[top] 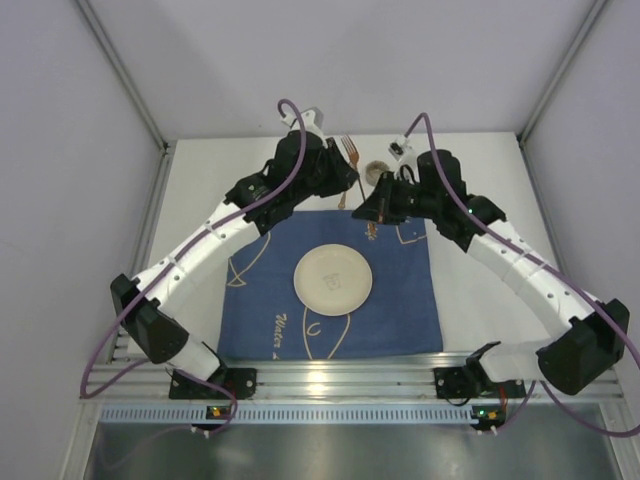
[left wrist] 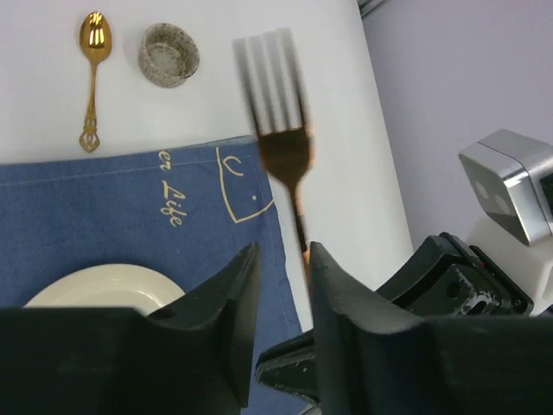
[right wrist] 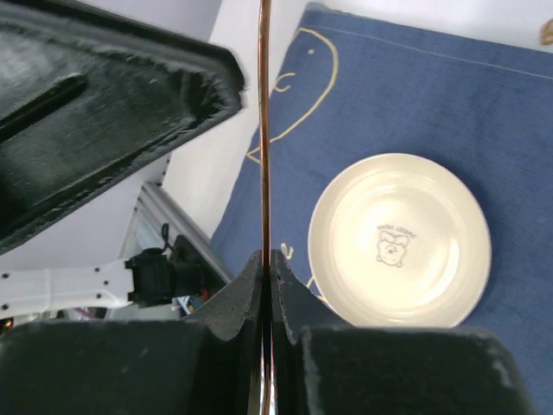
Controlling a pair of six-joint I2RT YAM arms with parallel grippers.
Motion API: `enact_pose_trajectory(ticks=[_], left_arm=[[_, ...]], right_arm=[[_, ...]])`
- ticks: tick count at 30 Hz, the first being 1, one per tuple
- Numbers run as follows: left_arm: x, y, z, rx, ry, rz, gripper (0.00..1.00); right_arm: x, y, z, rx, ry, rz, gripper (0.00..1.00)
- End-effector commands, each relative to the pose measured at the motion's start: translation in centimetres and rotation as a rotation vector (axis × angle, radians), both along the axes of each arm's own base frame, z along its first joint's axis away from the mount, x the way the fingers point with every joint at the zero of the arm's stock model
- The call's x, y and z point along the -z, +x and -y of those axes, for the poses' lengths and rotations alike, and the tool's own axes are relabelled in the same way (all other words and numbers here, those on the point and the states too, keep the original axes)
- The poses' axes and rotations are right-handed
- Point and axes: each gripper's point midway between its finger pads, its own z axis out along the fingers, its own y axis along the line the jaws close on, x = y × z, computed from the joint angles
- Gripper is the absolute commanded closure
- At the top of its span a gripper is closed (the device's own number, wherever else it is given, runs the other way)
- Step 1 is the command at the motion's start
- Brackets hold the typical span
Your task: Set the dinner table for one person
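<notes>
**A:** Obs. The right claw is pressed together on a slim copper handle. I judge it to be the handle of the fork. The left claw is spread, one finger either side of that handle. Cannot tell whether it touches.

**B:** Risk?

**A:** It is a single pinch low on a long handle, so the tines could swing or the fork slide out. Both claws crowd together beyond the far edge of the plate. A sideways move by either could knock the handle or bump the other claw. A dropped fork would likely land there, perhaps on the bowl or the spoon.

**B:** Containers?

**A:** The bowl sits beyond the plate's far edge, off the cloth, with nothing in it. The plate, mid-cloth, is bare but for a small printed bear.

**B:** Worktop?

**A:** The worktop lies under the cloth and runs out on every side of the plate.
</notes>
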Motion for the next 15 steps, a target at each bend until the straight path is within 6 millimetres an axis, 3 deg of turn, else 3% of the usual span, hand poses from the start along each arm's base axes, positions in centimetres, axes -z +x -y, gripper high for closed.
enact_pose_trajectory(ticks=[1, 3, 4, 5, 6, 8, 11, 15], left_arm=[[-0.2, -0.4, -2.9, -0.064, 0.047, 0.036, 0.61], [0.9, -1.2, -4.3, -0.085, 0.087, 0.024, 0.25], [1.6, -1.6, -5.0, -0.097, 0.117, 0.011, 0.18], [1.0, -2.0, -6.4, -0.136, 0.125, 0.030, 0.15], [2.2, -2.4, -7.3, -0.151, 0.156, 0.014, 0.08], [2.1, -3.5, -9.5, -0.187, 0.185, 0.023, 0.05], [3.7, -4.8, -12.1, -0.225, 0.242, 0.007, 0.04], [6.0, -6.5, -13.5, -0.227, 0.273, -0.043, 0.04]], right_arm=[[0.3, 0.5, 2.0, 0.068, -0.061, 0.057, 1.00], [2.7, 0.5, 2.5, 0.071, -0.104, 0.018, 1.00], [3.7, 0.5, 3.0, 0.079, -0.130, 0.007, 1.00], [5.6, 0.6, 3.6, 0.091, -0.157, -0.031, 1.00], [6.6, 0.6, 4.0, 0.098, -0.170, -0.052, 1.00], [8.7, 1.1, 5.3, 0.129, -0.194, -0.099, 1.00], [13.1, 1.3, 7.2, 0.153, -0.251, -0.195, 1.00], [16.3, 2.1, 8.8, 0.194, -0.261, -0.280, 1.00]])
